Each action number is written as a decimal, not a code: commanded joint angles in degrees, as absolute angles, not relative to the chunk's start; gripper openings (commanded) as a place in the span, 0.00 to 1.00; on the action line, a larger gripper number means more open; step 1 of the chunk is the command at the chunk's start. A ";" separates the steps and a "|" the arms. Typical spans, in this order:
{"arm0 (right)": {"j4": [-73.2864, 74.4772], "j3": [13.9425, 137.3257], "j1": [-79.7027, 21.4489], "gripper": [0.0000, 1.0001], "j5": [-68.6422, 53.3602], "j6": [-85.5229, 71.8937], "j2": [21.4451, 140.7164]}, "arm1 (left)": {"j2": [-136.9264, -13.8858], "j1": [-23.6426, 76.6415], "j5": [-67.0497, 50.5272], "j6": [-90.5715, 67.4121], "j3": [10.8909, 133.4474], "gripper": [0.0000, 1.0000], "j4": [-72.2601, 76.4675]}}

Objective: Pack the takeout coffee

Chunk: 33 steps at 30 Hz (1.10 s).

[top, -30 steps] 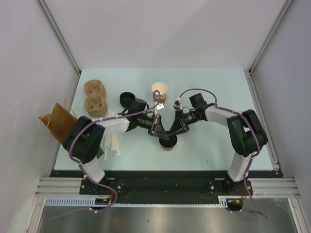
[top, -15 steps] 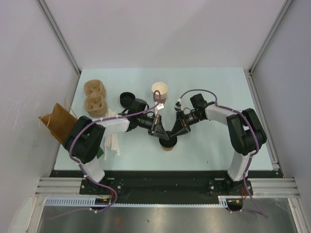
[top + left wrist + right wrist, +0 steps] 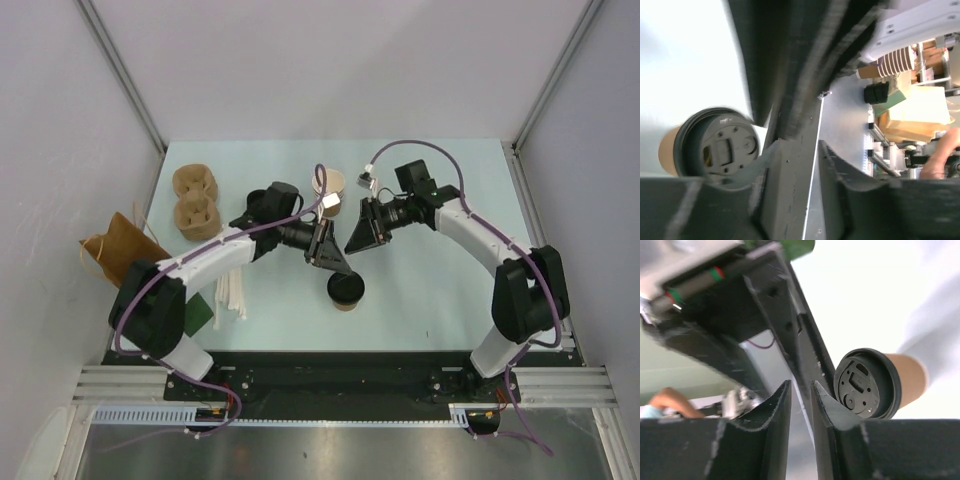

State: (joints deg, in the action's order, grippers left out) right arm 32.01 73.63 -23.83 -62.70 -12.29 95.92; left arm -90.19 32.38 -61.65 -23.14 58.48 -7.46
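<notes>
The takeout coffee point(image 3: 346, 291) is a small tan cup with a black lid on it, standing upright at the table's front middle. My left gripper point(image 3: 343, 269) hangs above and just behind it, with the jaws about a third open and nothing between them. My right gripper point(image 3: 351, 247) hangs at about the same height, behind the cup, with the jaws almost together and empty. Neither touches the cup. The lidded cup shows to the left of my left gripper point(image 3: 804, 145) in the left wrist view point(image 3: 720, 147). It shows to the right of my right gripper point(image 3: 801, 385) in the right wrist view point(image 3: 867, 382).
A stack of nested tan cups point(image 3: 333, 184) stands behind the grippers. Two pulp cup carriers point(image 3: 196, 198), a brown paper bag point(image 3: 120, 252), white sticks point(image 3: 232, 285) and a green item point(image 3: 198, 312) lie at the left. The loose black lid is hidden under my left arm.
Both grippers have lifted off the cup's lid and drawn back and up, away from the near edge. The cup has stayed in place.
</notes>
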 commanded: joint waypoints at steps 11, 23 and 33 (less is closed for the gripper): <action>44.55 84.54 -28.47 0.60 -40.97 15.00 94.47 | -76.03 17.42 -60.11 -11.25 77.16 0.94 -22.58; 50.53 88.24 -37.61 0.55 -35.08 34.00 100.28 | -69.35 8.26 -68.20 -20.57 71.46 0.96 -11.07; 50.71 88.59 -40.08 0.52 -33.31 39.28 102.74 | -68.82 8.26 -68.29 -21.53 70.31 0.96 -9.76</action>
